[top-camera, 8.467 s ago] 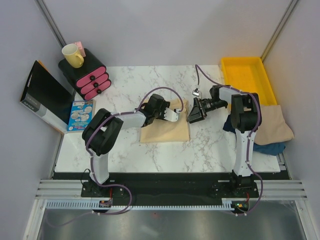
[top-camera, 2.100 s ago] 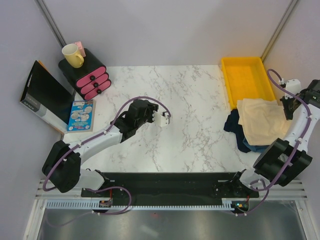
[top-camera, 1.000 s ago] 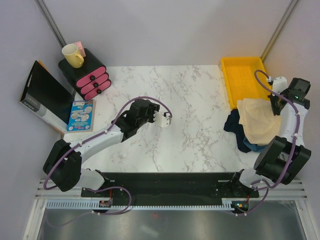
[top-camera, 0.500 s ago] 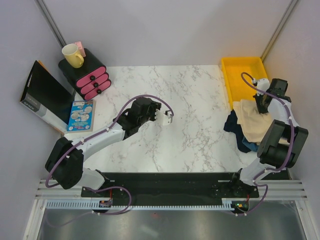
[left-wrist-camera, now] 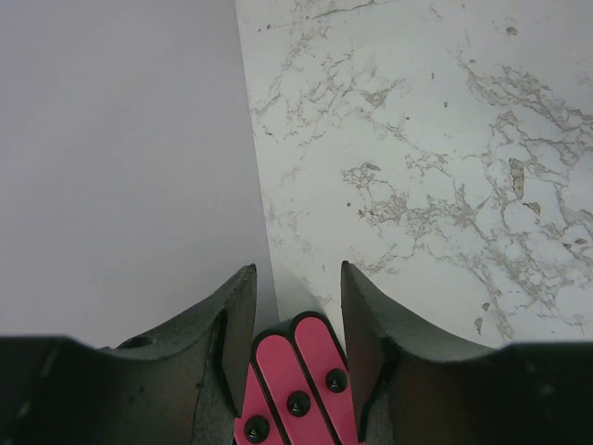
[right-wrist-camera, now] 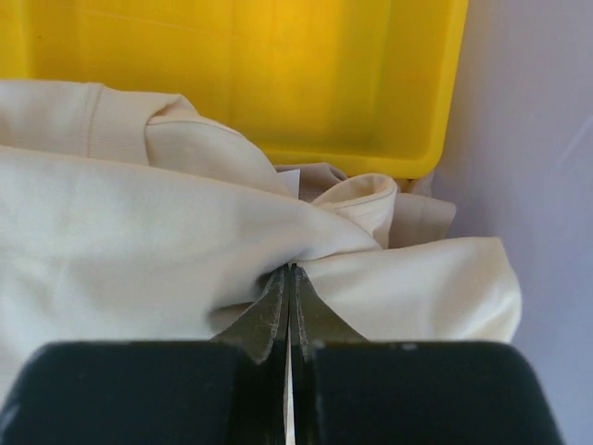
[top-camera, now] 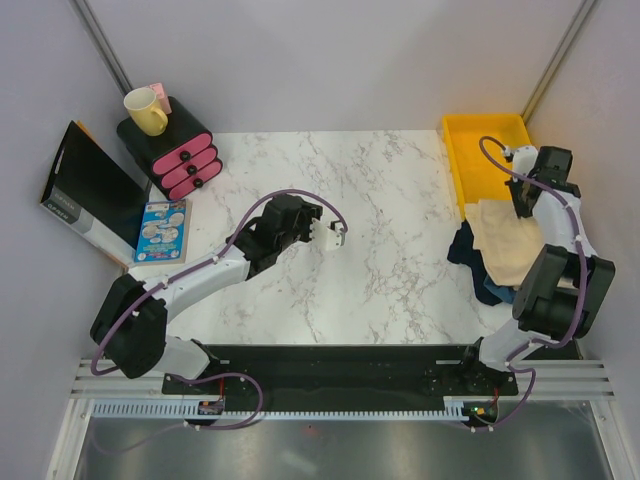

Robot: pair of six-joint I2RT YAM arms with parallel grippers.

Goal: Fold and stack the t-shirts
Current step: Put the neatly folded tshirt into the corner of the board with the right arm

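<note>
A cream t-shirt (top-camera: 506, 243) lies crumpled at the table's right edge, just below the yellow tray (top-camera: 478, 150), on top of dark blue cloth (top-camera: 464, 250). My right gripper (top-camera: 523, 203) is down on the shirt's upper part. In the right wrist view the gripper (right-wrist-camera: 290, 271) is shut and pinches a puckered fold of the cream t-shirt (right-wrist-camera: 130, 250), with the tray (right-wrist-camera: 278, 65) right behind it. My left gripper (top-camera: 336, 236) hovers over the bare marble mid-table. It (left-wrist-camera: 296, 278) is open with nothing between its fingers.
Pink drawers (top-camera: 180, 150) with a yellow mug (top-camera: 146, 110) stand at the back left, beside a black box (top-camera: 85, 195) and a blue booklet (top-camera: 160, 228). The drawers (left-wrist-camera: 295, 375) show between my left fingers. Grey walls close in on three sides.
My right arm has moved out from mid-table to the tray's near end, its gripper closing on the cream shirt, which has gone from mid-table to the pile at the right. The left arm has risen and shifted a little.
</note>
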